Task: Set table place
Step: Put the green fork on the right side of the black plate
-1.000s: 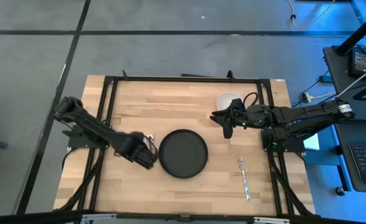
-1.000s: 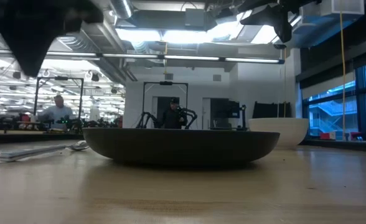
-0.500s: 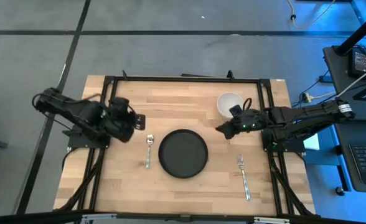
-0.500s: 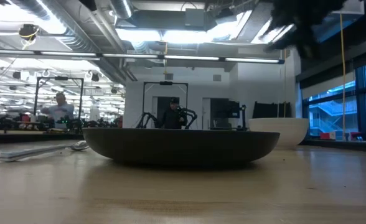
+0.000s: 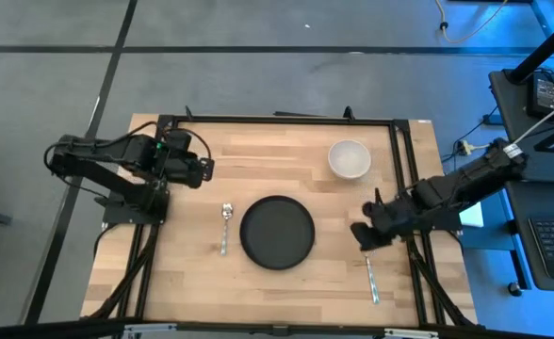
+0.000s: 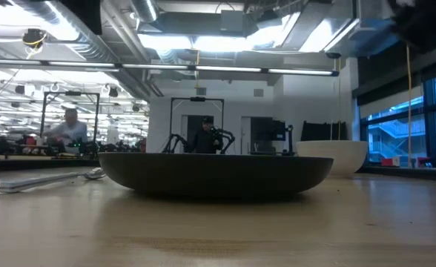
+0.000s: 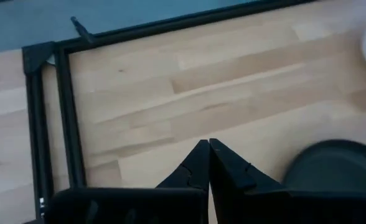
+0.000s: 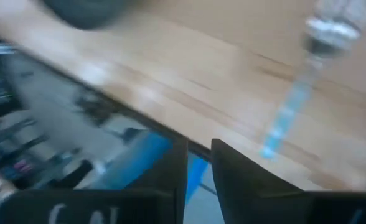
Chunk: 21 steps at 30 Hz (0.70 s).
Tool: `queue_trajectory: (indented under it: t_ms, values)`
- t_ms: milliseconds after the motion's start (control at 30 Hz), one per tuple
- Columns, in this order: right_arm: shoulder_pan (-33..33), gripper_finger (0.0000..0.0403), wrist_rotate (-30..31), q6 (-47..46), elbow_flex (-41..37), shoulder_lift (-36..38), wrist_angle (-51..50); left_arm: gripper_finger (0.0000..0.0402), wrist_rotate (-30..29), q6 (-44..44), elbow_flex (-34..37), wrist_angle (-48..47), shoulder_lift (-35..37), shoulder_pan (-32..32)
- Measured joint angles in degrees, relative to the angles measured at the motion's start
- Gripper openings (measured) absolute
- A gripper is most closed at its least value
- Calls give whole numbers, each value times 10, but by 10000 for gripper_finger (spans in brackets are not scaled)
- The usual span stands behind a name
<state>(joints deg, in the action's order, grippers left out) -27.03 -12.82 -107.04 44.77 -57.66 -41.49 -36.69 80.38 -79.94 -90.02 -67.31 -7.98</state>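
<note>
A black plate [image 5: 277, 232] rests on the pale wood table [image 5: 277, 141], and in the low view [image 6: 218, 174] it fills the middle. A white bowl [image 5: 350, 158] stands at the far right. A spoon [image 5: 224, 226] lies flat left of the plate and a fork [image 5: 370, 275] lies right of it. My left gripper [image 5: 204, 169] is shut and empty, above the table's far left [image 7: 206, 146]. My right gripper [image 5: 360, 234] hovers over the fork's far end. In the blurred right wrist view [image 8: 199, 149] its fingers stand a narrow gap apart and hold nothing.
The table's black metal frame runs along its far edge [image 5: 277, 120] and both sides [image 7: 68, 124]. Bare wood lies between the bowl and my left gripper. Beyond the table the low view shows people at benches in the room [image 6: 70, 130].
My left gripper has drawn back from beside the plate toward the table's far left, and the spoon now shows lying where it was. My right gripper has swung from beside the bowl toward the near edge, and now stands over the fork.
</note>
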Motion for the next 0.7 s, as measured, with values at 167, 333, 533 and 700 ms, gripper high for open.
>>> queue_trajectory:
  t_ms: [167, 333, 533, 700]
  values:
    - [-71, 72, -9, -90, 0, -19, -84, 35, 7, -67, 30, 2, 4, 37]
    - [-98, 72, -4, -128, 0, -47, -76, 75, 44, -48, 68, 0, 5, 73]
    - [-107, 71, 14, -78, -10, -115, -80, 86, 54, -30, 74, 41, 6, 84]
    - [-110, 71, 8, -109, -11, -176, -72, 83, 43, -80, 74, 72, 6, 84]
